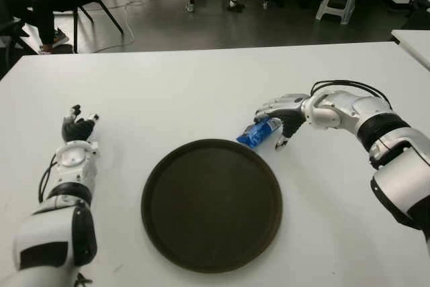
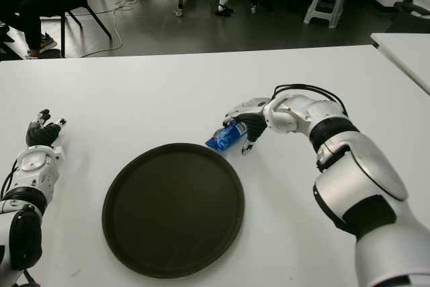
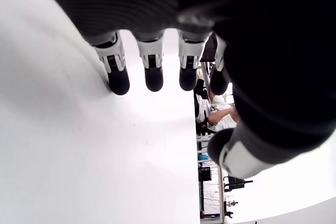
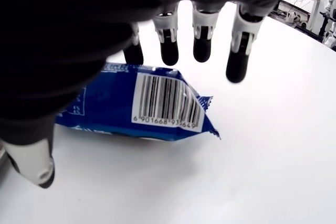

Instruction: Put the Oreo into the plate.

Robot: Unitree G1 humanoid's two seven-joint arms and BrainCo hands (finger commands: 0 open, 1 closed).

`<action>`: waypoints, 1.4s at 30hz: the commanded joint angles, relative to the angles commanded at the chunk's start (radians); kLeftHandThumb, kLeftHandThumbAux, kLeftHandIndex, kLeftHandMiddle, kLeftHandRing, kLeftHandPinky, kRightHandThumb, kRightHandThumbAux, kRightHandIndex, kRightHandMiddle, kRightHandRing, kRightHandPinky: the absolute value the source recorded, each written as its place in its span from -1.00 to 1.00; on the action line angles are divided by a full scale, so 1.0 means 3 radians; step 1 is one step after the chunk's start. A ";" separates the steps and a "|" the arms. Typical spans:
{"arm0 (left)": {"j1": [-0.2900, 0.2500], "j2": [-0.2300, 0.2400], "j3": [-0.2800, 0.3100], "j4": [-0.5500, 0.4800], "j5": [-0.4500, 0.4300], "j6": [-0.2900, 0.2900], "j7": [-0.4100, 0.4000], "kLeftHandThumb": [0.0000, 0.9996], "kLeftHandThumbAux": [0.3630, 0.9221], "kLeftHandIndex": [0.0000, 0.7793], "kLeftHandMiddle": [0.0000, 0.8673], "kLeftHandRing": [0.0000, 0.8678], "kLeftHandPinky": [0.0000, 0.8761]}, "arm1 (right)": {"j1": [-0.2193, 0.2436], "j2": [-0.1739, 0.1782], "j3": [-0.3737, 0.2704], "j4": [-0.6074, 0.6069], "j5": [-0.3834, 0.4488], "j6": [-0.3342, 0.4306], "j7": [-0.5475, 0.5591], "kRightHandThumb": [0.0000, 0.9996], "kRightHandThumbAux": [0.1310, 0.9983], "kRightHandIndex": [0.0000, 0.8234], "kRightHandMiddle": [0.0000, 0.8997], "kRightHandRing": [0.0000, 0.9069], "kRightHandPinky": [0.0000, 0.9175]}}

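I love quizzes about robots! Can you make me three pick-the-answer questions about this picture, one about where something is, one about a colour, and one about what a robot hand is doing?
1. Where is the Oreo packet?
A. in the middle of the plate
B. on the table by the plate's far right rim
C. under the left robot hand

2. What colour is the packet?
A. blue
B. red
C. green

3. What is the right robot hand doing?
A. holding the packet above the plate
B. lying far off from the packet
C. open over the packet

Answers:
1 B: the Oreo packet lies on the white table beside the plate.
2 A: its wrapper is blue.
3 C: the right robot hand has spread fingers above it, not closed.
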 joint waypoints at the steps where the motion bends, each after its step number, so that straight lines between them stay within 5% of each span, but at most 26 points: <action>1: 0.0000 0.0001 -0.0007 0.0000 0.0008 0.0002 0.0006 -0.72 0.30 -1.00 -0.93 -0.94 -0.88 | -0.0007 0.0002 0.0010 0.0000 -0.0011 0.0002 -0.0006 -0.79 0.05 -1.00 -1.00 -1.00 -0.74; 11: -0.0001 -0.0001 -0.0039 0.0002 0.0036 -0.0008 0.0023 -0.78 0.38 -1.00 -0.93 -0.94 -0.87 | -0.0053 0.0021 0.0046 0.0001 -0.0027 0.0044 0.0003 -0.81 0.05 -1.00 -1.00 -1.00 -0.97; 42: -0.0001 -0.0019 -0.0031 -0.0006 0.0023 -0.0033 0.0019 -0.79 0.40 -1.00 -0.94 -0.96 -0.89 | -0.0049 0.0114 0.0132 0.0062 -0.0093 0.0030 -0.0009 -0.72 0.12 -1.00 -1.00 -1.00 -0.95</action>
